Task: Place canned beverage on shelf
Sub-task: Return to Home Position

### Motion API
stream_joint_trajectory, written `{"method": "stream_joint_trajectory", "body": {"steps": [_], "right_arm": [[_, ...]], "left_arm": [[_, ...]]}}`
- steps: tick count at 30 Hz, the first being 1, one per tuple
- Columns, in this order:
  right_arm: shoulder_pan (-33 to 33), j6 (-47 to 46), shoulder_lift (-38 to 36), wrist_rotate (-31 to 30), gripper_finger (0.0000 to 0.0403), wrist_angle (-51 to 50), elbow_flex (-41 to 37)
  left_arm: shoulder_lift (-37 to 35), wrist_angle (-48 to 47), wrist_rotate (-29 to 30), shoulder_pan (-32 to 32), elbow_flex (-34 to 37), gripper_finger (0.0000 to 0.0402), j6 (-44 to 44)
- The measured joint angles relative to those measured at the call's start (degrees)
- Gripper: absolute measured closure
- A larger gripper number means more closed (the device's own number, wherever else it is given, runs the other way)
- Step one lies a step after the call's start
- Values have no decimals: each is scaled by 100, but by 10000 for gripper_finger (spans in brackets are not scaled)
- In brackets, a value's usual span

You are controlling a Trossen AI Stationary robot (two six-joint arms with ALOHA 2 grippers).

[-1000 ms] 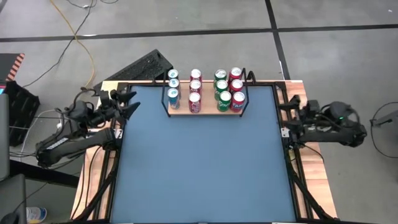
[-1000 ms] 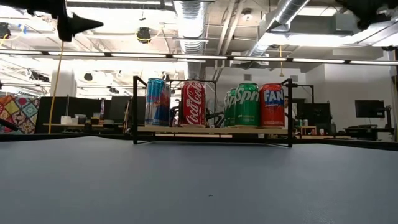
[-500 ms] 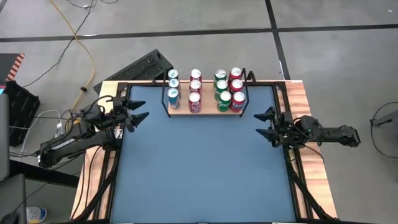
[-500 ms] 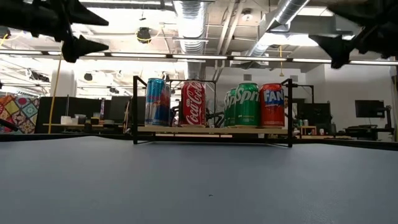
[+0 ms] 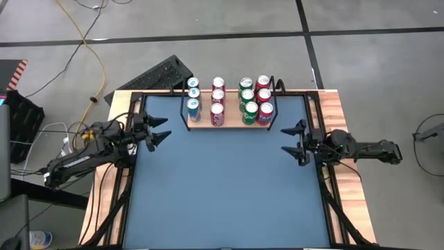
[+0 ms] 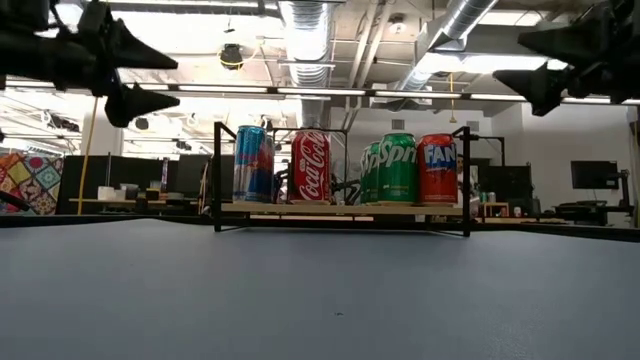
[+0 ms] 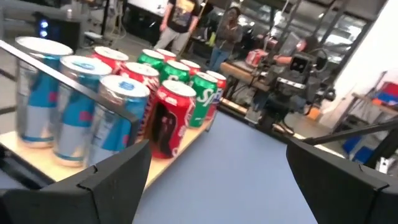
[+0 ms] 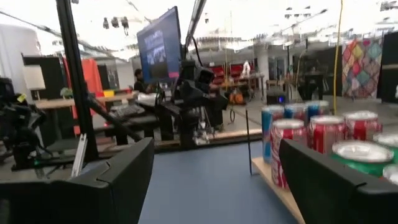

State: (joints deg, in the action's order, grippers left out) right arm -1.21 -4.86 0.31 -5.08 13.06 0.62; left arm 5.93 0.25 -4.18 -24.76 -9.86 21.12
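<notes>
A: Shelf, where?
B: The shelf (image 5: 232, 119) sits at the far edge of the blue counter (image 5: 222, 187), roughly centred. It holds upright cans, four lines of three running front to back.

A: Which cans, in order?
B: From its left end: blue cans (image 5: 193, 97), then the red-white soda cans (image 5: 218, 97), then a bare strip of board. After that, green cans (image 5: 248, 96) stand just beside red-orange cans (image 5: 263, 96) at the right end. All stand inside the black wire frame.

A: Left side?
B: The left gripper (image 5: 166, 130) is over the counter's left edge, near the shelf's left end and apart from it, pointing inward. Its jaws are spread wide with nothing between them.

A: Right side?
B: The right gripper (image 5: 286, 139) is over the counter's right edge, nearer than the shelf's right end, pointing inward at the other arm. Its jaws are wide too, and empty.

A: Height?
B: In the low view both hang above the can tops, clear of the counter.

A: Anything else?
B: There's a black speckled slab on the floor behind the counter. In the left wrist view, people (image 7: 180, 18) stand in the room beyond.
</notes>
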Motion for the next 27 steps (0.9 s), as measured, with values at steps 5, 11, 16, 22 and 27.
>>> {"method": "stream_joint_trajectory", "body": {"steps": [5, 11, 16, 22, 27], "right_arm": [[0, -4, 1, -53, 65, -204, 0], [-7, 85, -1, -132, 65, -251, 0], [-10, 102, 1, -183, 65, -514, 0], [-14, 276, 1, -498, 65, -459, 0], [-153, 192, -1, -681, 65, -511, 0]], "left_arm": [[-501, 552, -3, 226, 616, 42, 130], [-558, 470, 172, 626, 921, 42, 349], [-571, 505, 1445, 1203, 924, 42, 97], [-570, 614, 3336, 1956, 928, 42, -437], [-568, 739, 3514, 2284, 928, 42, -784]]}}
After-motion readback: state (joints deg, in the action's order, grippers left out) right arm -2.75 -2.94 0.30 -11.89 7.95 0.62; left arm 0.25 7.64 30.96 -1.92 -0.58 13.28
